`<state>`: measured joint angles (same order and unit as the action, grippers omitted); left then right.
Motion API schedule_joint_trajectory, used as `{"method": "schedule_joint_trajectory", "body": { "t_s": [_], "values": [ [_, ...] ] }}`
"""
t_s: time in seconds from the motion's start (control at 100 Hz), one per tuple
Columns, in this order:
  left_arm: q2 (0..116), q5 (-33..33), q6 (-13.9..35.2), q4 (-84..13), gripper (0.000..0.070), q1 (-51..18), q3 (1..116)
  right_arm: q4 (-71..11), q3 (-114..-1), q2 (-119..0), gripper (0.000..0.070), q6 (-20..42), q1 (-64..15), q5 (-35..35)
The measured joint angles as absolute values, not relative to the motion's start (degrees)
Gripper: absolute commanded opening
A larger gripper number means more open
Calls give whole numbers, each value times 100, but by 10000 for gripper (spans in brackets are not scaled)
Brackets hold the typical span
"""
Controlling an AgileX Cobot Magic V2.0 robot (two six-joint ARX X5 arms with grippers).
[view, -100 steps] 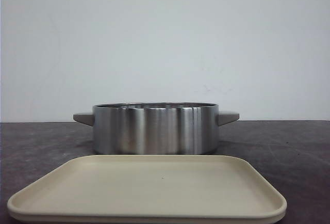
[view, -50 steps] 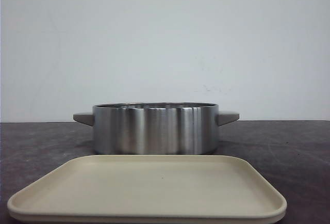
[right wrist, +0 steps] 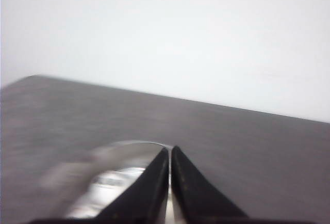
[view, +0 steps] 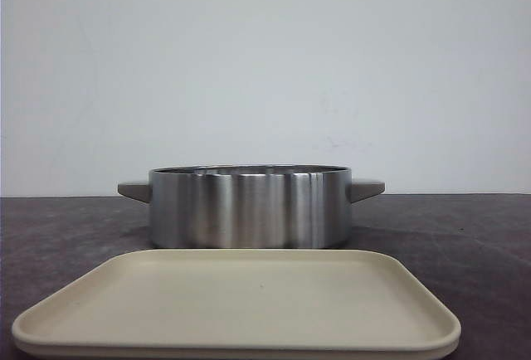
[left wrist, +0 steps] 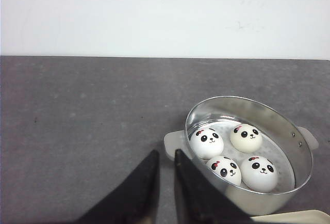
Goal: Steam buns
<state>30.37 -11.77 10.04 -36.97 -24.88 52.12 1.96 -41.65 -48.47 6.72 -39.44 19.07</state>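
Observation:
Four white panda-face buns lie in the steel pot (left wrist: 294, 136) in the left wrist view: one (left wrist: 207, 142) by the near-left wall, one (left wrist: 246, 137) behind it, two more (left wrist: 223, 169) (left wrist: 259, 172) in front. In the front view the pot (view: 249, 206) hides them behind its wall. My left gripper (left wrist: 166, 153) hovers above the table beside the pot's beige handle (left wrist: 172, 142), jaws a narrow gap apart and empty. My right gripper (right wrist: 169, 149) is shut and empty, with the blurred pot (right wrist: 111, 175) below it. Neither gripper shows in the front view.
A beige tray (view: 241, 302) lies in front of the pot with nothing on it; its corner shows in the left wrist view (left wrist: 291, 217). The dark table (left wrist: 77, 121) ends at a white wall behind.
The black gripper tip at the top of the front view has gone out of the frame. The pot and tray have not moved.

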Motion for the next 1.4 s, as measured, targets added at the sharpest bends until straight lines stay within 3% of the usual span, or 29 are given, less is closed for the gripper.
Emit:
{"method": "schedule_joint_trajectory", "body": {
  "t_s": [0.36, 0.54, 0.74, 1.4],
  "values": [
    [3037, -1177, 1004, -3697, 17, -2488, 5212, 62, -1107, -753, 7, 447, -1234, 1109],
    [3037, -1177, 1004, -3697, 17, -2488, 5212, 38, -161, -14, 7, 438, -187, 602],
    [3037, -1177, 1004, -3699, 17, -2488, 5212, -950, -86, -25, 7, 440, -73, 604],
    [3037, -1177, 1004, -3699, 17, -2488, 5212, -969, -91, -25, 7, 432, -121, 1]
  ]
}}
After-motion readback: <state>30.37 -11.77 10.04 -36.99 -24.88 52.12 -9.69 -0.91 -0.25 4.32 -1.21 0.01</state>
